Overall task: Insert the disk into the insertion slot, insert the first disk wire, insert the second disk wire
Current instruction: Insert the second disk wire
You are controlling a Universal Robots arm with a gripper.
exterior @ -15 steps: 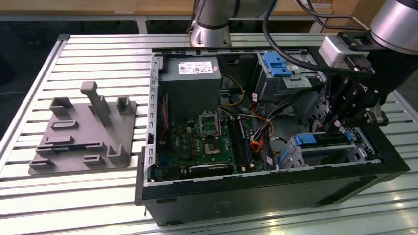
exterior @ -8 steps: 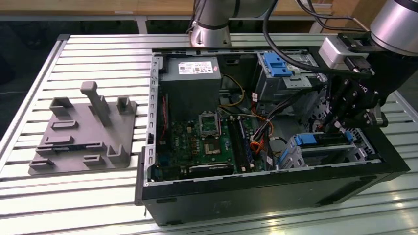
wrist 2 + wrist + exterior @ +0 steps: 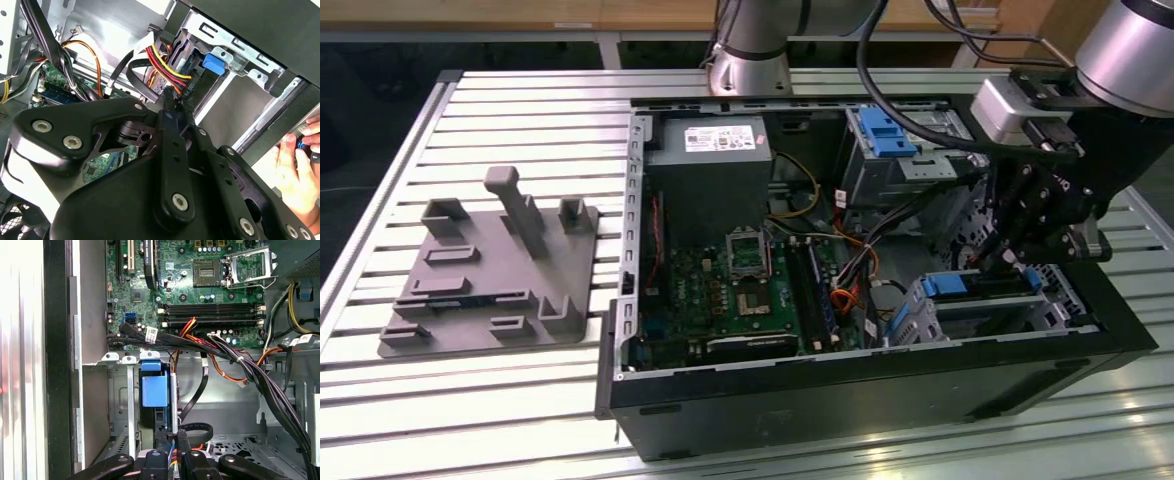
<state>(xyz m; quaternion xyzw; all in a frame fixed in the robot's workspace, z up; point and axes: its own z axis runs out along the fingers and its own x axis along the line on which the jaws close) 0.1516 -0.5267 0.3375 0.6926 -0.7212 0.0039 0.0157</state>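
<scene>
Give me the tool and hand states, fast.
Tool: shut on the wire.
Hand: holds something small, cannot tell what.

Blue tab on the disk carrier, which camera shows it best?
The first wrist view: the blue tab faces the camera squarely, mid-picture, with nothing in front of it. The second wrist view catches it at a slant, and the exterior view sees it from farther off.
</scene>
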